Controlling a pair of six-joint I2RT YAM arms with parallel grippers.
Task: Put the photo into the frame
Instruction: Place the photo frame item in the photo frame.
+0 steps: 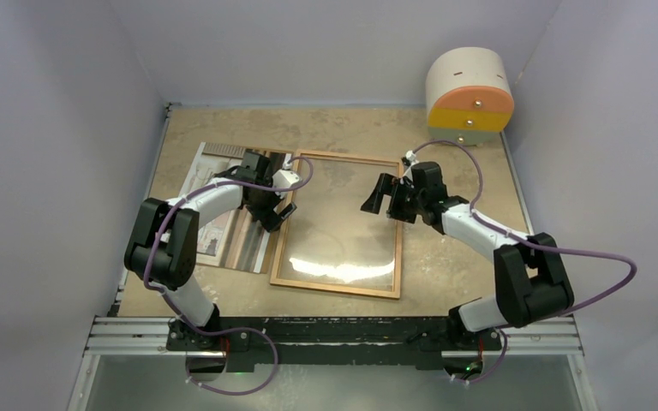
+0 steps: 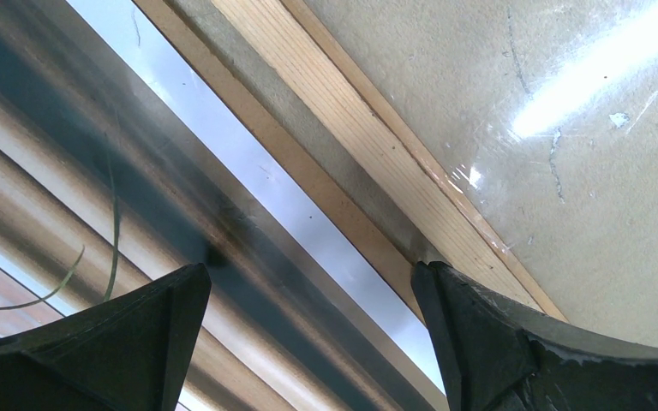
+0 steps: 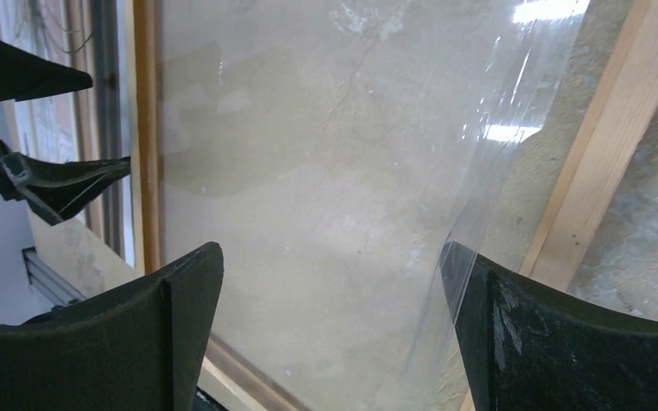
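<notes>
One pane (image 3: 326, 171) edge within frame (image 3: 595, 145), right wrist only

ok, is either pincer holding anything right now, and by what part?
Nothing is held. The left pincer is open over the edge of the photo beside the frame; the right pincer is open above the clear pane.

The left arm (image 1: 210, 201) rises from the near edge of the bench (image 1: 343, 128), elbow folded out toward the left edge, forearm reaching in toward the middle. The left gripper (image 1: 276, 217) points down, low, its jaws wide apart and clamped on nothing. The right arm (image 1: 480, 229) mirrors it, elbow by the right edge; the right gripper (image 1: 379, 195) hangs mid-bench, jaws likewise apart
</notes>
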